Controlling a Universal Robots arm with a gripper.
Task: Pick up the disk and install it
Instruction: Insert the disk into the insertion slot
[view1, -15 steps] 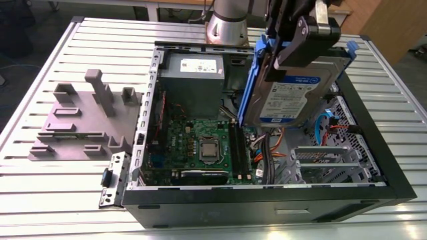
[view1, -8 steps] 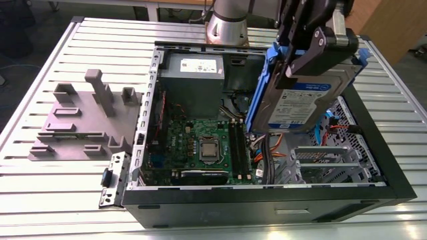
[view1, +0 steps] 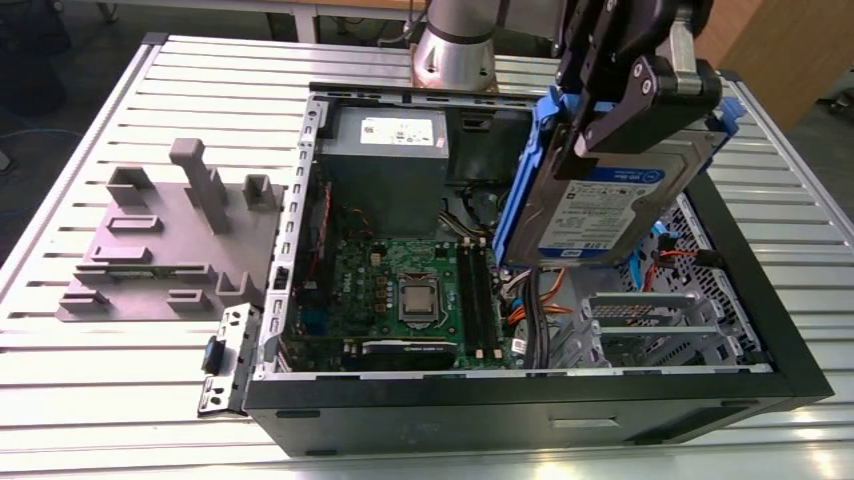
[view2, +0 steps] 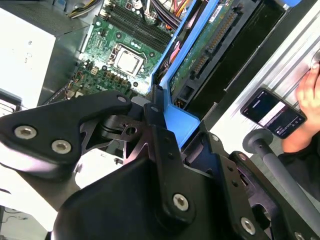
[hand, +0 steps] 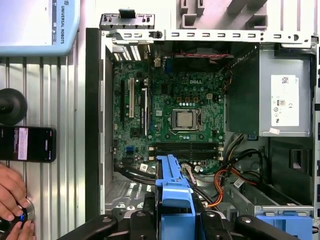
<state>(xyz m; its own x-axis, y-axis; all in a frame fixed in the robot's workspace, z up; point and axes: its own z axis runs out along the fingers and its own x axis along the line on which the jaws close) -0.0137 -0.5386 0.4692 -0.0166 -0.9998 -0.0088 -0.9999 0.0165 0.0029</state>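
Note:
The disk (view1: 607, 215), silver-grey with a white-and-blue label in a blue carrier, hangs on edge above the open computer case (view1: 534, 400), towards the exterior view's right side. My gripper (view1: 627, 130) is shut on the carrier's upper end. In the second wrist view the carrier's blue frame (view2: 182, 122) runs away from my fingers (view2: 155, 107). In the first wrist view the blue end tab (hand: 172, 197) sits clamped between my black fingers (hand: 142, 217), over the case's cable area beside the motherboard (hand: 170, 120).
A metal drive cage (view1: 654, 325) lies under the disk. The grey power-supply box (view1: 387, 160) fills the case's far corner. A grey fixture (view1: 160, 240) stands on the slatted table at the exterior view's left. A phone (hand: 27, 143) and a person's hand (hand: 12, 200) are beside the case.

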